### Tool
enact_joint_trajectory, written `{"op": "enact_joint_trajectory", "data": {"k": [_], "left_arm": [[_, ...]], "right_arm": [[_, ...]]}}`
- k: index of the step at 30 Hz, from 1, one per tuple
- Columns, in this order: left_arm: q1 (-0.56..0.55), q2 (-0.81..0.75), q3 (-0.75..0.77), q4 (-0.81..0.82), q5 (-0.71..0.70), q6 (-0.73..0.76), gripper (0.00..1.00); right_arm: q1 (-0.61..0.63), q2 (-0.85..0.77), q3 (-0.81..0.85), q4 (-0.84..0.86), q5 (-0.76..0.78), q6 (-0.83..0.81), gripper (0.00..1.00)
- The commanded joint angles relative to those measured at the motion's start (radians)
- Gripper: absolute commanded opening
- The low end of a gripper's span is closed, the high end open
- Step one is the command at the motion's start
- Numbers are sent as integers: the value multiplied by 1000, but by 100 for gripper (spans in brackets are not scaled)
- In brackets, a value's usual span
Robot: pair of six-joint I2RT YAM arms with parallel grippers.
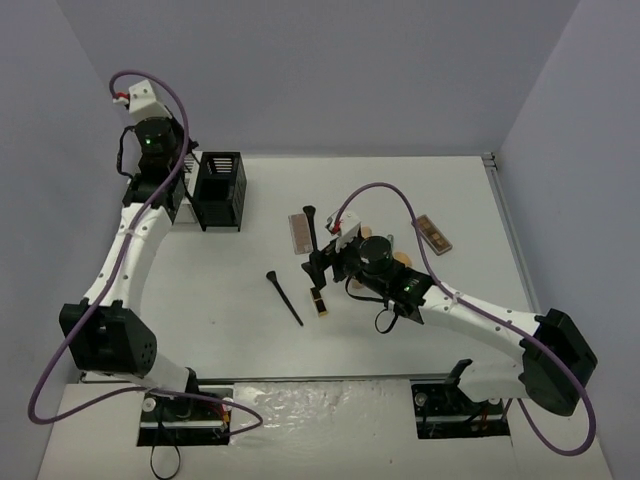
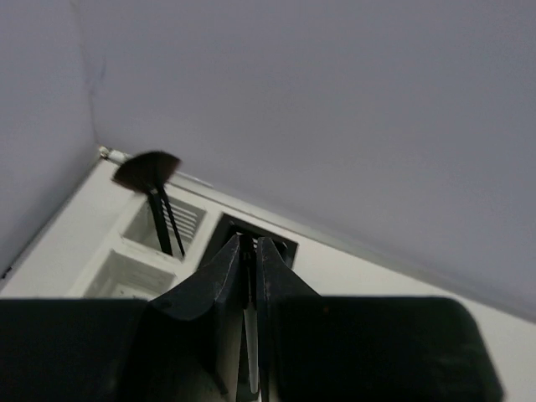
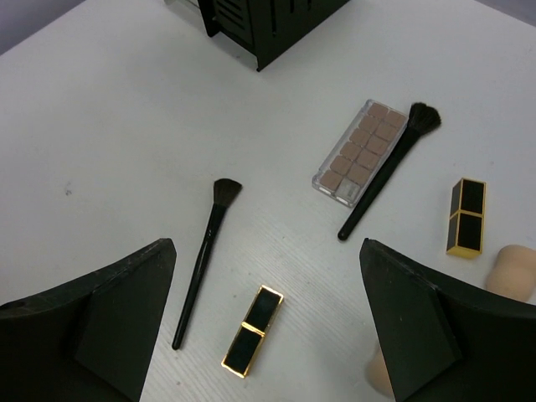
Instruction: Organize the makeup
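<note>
We see the right gripper (image 3: 266, 268) hanging with its jaws spread wide over the scattered makeup, out in front of the black bin (image 3: 260, 25). A black-and-gold lipstick (image 3: 252, 330) lies on the table (image 3: 100, 126) between the two fingers, touching neither, with a thin black brush (image 3: 205, 260) just beside it. Nearer the bin sits a clear palette (image 3: 360, 152) of beige pans with a second brush (image 3: 387, 167) along its edge; farther out are another lipstick (image 3: 466, 216) and a peach sponge (image 3: 515, 272). Only the left wrist view shows the left gripper (image 2: 249, 243) pressed closed, and a fan brush (image 2: 151, 188) standing in the white bin (image 2: 126, 272) beside the black one. Only the top view shows a second palette (image 1: 435, 233), well right of the bin.
</note>
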Motion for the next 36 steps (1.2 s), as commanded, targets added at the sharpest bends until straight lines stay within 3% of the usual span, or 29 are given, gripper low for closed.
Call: {"op": "enact_joint_trajectory", "data": {"k": [1, 10, 22, 28, 33, 36], "left_arm": [[118, 145, 189, 134, 42, 58, 0], [210, 421, 352, 350, 74, 56, 0], [233, 677, 501, 392, 105, 31, 2], [233, 701, 487, 360, 129, 39, 18], [233, 652, 443, 325, 152, 49, 61], [233, 556, 384, 323, 144, 45, 75]], "right_arm": [[0, 30, 13, 29, 32, -26, 89], [3, 110, 34, 20, -15, -34, 88], [13, 230, 97, -26, -74, -17, 87], [33, 262, 140, -57, -52, -7, 85], [77, 285, 167, -107, -1, -11, 84], [105, 303, 187, -134, 36, 3, 82]]}}
